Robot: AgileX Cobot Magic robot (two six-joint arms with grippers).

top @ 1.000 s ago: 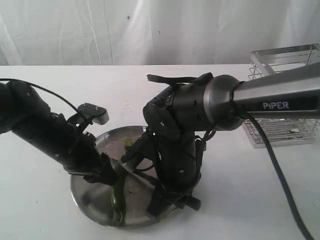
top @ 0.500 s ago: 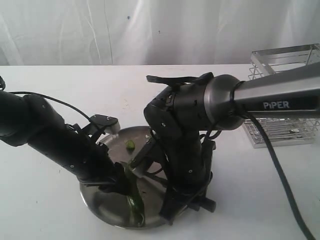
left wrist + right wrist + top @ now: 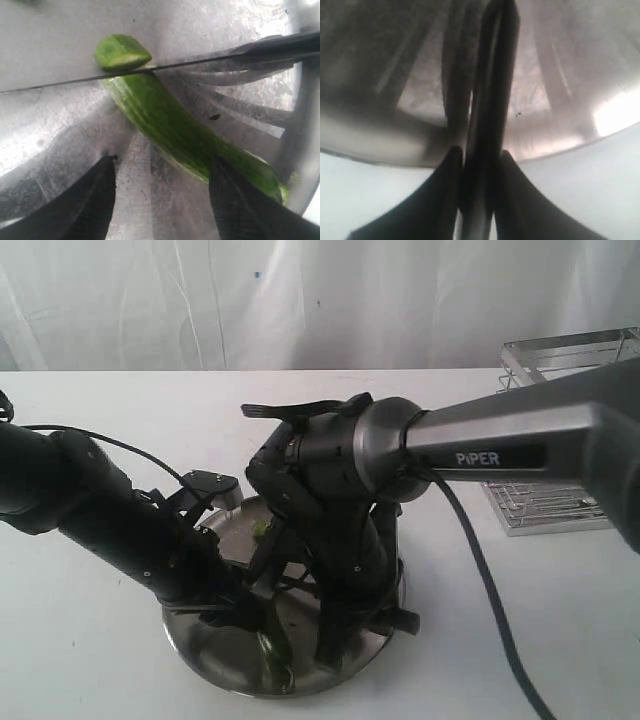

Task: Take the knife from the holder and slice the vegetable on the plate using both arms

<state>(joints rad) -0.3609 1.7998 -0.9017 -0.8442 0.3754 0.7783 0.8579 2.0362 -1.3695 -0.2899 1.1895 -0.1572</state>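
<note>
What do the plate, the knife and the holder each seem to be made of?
The plate: polished metal, probably steel; it mirrors the blade and shows fine scratches. The knife: dark thin blade, perhaps coated metal; unclear. The holder: shiny silver metal wire, thin bright bars.

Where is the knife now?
The knife, in the right gripper, lies across the vegetable on the plate in the left wrist view, beside a cut piece.

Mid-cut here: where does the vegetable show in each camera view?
Exterior: vegetable lies on the plate, near the rim closest to the camera.
Left wrist: vegetable runs diagonally through the middle, knife blade crossing one end.
Right wrist: not in it.
Shared landmark: the shiny plate.
</note>
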